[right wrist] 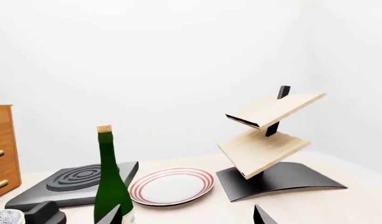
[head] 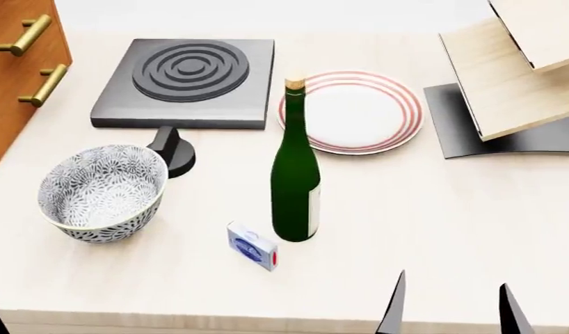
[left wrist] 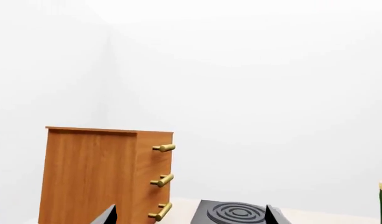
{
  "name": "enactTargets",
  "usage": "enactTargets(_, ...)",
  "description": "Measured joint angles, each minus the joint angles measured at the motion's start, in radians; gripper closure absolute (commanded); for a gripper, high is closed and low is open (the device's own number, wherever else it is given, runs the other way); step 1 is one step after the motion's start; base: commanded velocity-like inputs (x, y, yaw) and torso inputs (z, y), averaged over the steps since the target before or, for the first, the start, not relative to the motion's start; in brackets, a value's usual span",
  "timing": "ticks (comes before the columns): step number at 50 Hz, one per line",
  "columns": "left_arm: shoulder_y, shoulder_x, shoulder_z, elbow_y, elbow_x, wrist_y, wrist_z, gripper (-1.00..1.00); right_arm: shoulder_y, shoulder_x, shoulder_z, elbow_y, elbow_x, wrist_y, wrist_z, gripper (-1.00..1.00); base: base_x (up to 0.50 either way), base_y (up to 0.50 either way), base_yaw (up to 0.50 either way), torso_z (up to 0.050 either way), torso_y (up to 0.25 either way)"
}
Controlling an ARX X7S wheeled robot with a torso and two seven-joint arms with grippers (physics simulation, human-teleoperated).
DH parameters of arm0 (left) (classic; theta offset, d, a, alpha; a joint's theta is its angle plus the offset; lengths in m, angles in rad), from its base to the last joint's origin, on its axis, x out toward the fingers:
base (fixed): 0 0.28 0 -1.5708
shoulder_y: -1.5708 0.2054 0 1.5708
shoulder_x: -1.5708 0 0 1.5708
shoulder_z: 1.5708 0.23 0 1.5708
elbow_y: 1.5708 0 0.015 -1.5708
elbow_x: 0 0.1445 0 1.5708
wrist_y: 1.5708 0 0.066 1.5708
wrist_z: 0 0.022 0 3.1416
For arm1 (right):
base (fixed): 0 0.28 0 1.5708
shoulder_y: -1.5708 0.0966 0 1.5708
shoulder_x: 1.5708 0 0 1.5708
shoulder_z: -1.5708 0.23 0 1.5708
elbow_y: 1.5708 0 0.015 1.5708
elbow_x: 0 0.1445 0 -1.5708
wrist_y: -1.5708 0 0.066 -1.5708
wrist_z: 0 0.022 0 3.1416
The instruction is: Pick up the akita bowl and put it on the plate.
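The akita bowl (head: 103, 191), white with a dense dark floral pattern, stands upright at the table's front left; a sliver of it (right wrist: 5, 218) shows in the right wrist view. The plate (head: 353, 111), white with red rings, lies bare further back and right of centre, and the right wrist view also shows the plate (right wrist: 172, 185). My right gripper (head: 451, 313) hangs open and empty over the front edge at the right, far from the bowl. The left gripper (left wrist: 191, 215) is open and empty, facing the burner and the drawer cabinet.
A tall green bottle (head: 295, 181) stands between bowl and plate, with a small blue-white box (head: 252, 245) at its foot. A grey burner (head: 187, 82) with a black knob (head: 173, 149) sits behind the bowl. A wooden drawer cabinet (head: 15, 69) stands far left, a tilted two-tier shelf (head: 517, 76) far right.
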Motion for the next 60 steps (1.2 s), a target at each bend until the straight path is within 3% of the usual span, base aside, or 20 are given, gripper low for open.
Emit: enactTargets(60,-0.003,-0.029,0.027,-0.023,-0.016,0.017,-0.032,-1.00,0.005,0.028,-0.043,0.018,-0.015,-0.025,0.039,-1.00,0.00,-0.05,0.00,0.000,0.000)
